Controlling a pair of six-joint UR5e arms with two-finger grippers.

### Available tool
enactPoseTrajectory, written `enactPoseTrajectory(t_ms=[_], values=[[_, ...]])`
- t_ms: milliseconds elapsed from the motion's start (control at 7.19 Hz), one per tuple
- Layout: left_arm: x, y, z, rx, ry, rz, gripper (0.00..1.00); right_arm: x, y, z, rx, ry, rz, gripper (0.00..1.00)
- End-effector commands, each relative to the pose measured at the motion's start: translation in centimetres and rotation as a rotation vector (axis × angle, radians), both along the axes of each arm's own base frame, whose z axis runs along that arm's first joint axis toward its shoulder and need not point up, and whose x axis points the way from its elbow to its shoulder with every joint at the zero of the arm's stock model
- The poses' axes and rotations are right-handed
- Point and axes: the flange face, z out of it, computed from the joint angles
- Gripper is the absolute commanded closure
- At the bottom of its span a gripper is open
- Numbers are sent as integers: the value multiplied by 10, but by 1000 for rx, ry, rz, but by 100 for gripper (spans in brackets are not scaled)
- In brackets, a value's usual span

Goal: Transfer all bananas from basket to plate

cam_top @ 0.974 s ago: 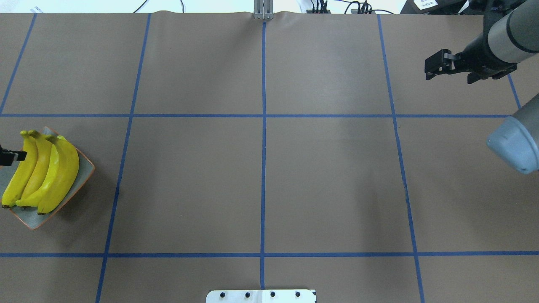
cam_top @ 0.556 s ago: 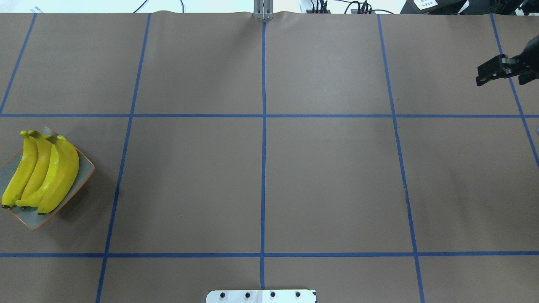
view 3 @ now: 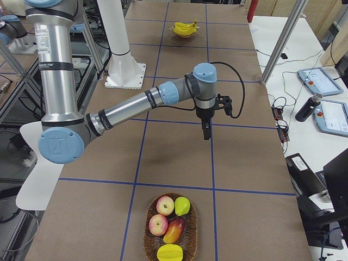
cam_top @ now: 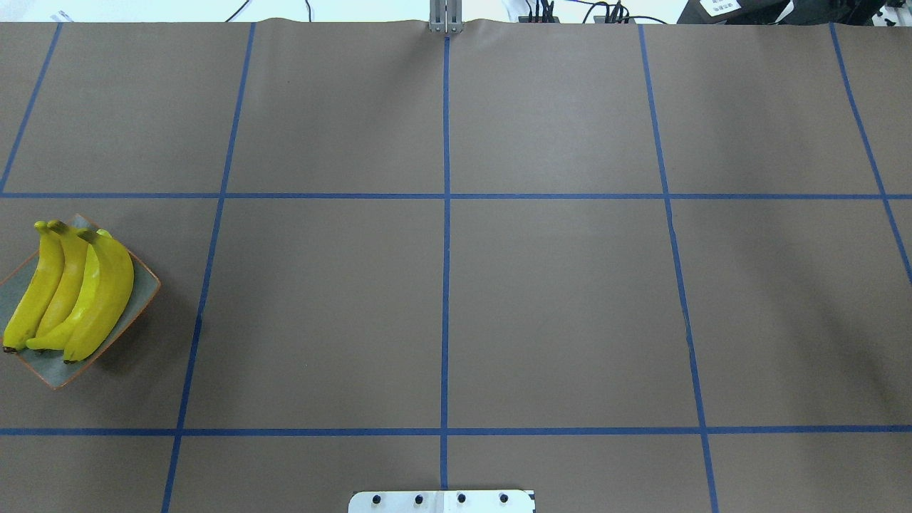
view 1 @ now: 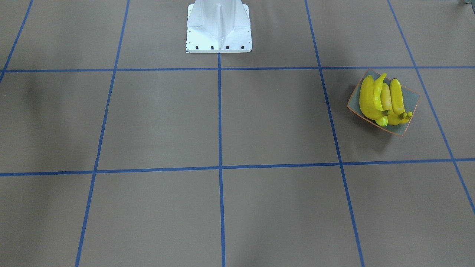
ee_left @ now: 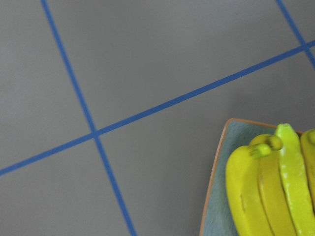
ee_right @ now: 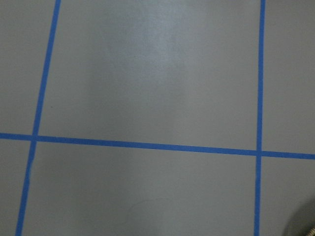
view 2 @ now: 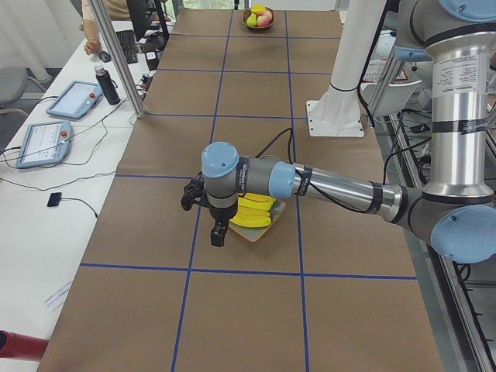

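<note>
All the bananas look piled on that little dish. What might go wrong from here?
The four bananas fill the plate side by side, the outer one near the upturned rim; a bump might roll it off. The left gripper hangs well above the table, clear of the plate.

The left arm reaches out level, its left claw [view 2: 218, 235] pointing straight down. The right arm reaches out likewise, right claw [view 3: 205, 132] pointing down. Whether either claw is parted or closed cannot be told.
</note>
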Motion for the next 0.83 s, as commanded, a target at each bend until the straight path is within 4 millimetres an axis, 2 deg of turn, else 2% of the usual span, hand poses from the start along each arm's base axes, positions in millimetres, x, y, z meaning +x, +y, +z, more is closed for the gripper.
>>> enactPoseTrajectory(t_ms=[0, 139, 278, 556, 696], values=[[-15, 3, 10, -24, 39, -33, 0, 38, 9, 50, -38, -17, -61, 0], [-16, 5, 9, -22, 41, -37, 0, 59, 24, 76, -33, -30, -94, 0], [-16, 5, 13, -36, 39, -44, 0, 73, 35, 94, -46, -28, -97, 0], [-18, 9, 2, -13, 32, -46, 0, 87, 54, 122, -107, -17, -59, 0], [-17, 14, 7, -23, 29, -42, 0, 89, 58, 127, -119, -17, -53, 0]])
